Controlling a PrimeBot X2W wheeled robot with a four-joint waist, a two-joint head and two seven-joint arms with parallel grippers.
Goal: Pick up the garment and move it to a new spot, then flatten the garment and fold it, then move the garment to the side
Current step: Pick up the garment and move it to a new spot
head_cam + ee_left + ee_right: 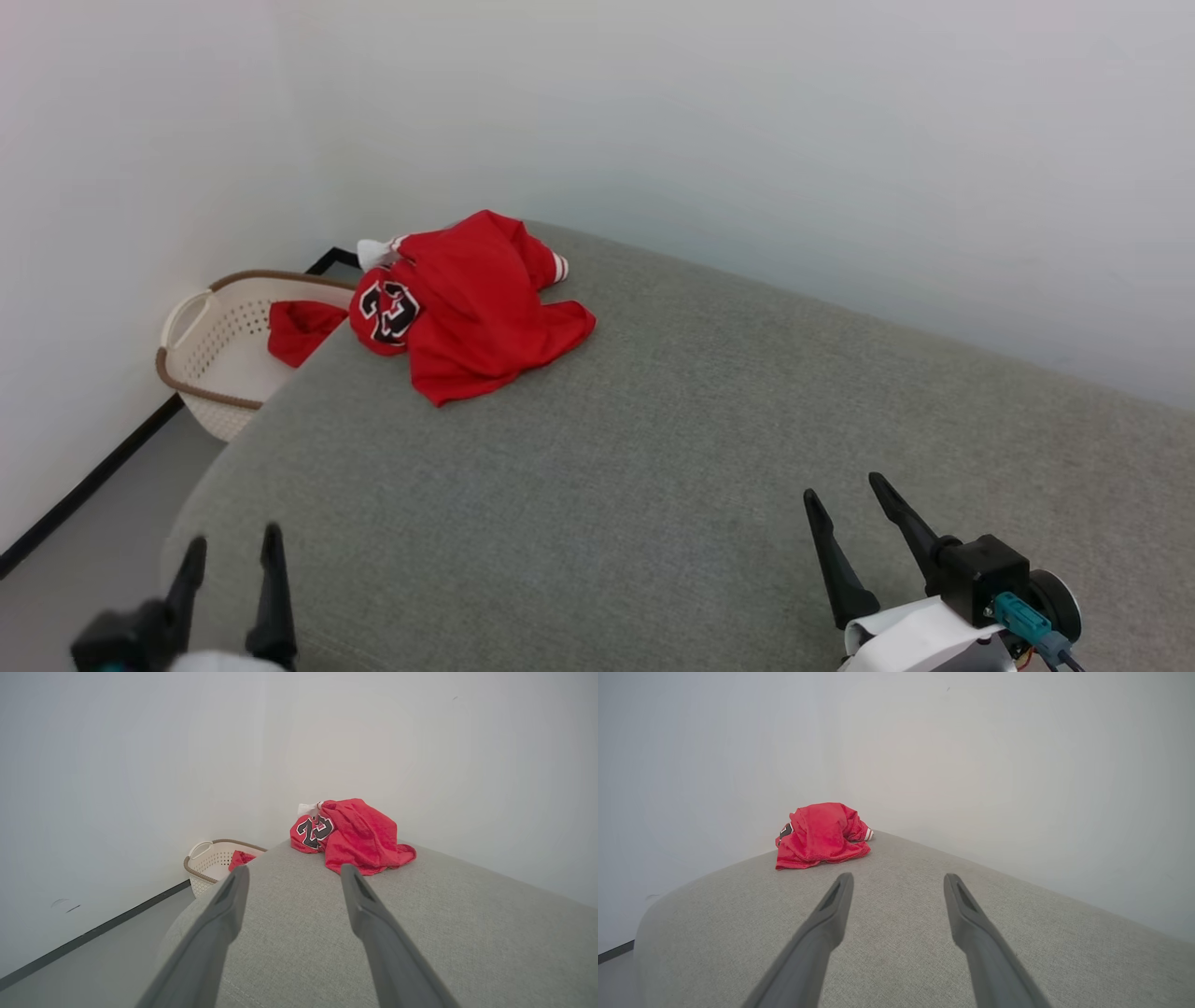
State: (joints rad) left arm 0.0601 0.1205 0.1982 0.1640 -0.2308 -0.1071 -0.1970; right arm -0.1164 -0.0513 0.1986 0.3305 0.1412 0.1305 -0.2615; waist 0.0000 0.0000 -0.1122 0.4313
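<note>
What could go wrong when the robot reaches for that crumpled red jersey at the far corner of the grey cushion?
1. The garment lies bunched near the grey cushion's far left edge; a nudge might push it off toward the basket.
2. It is heaped, so the open left gripper or right gripper may pinch several layers.
3. The red cloth in the basket could be mistaken for it.

- One garment (476,308), a red jersey in a single heap.
- One cream basket (210,359) with a brown rim.
- One other red cloth (299,331), in that basket.
- Two grippers, the left gripper (235,537) and the right gripper (843,486), each with two dark fingers (836,560), four in all.
- One grey upholstered surface (653,448).
- Two pale walls (840,140), meeting at one corner.
</note>
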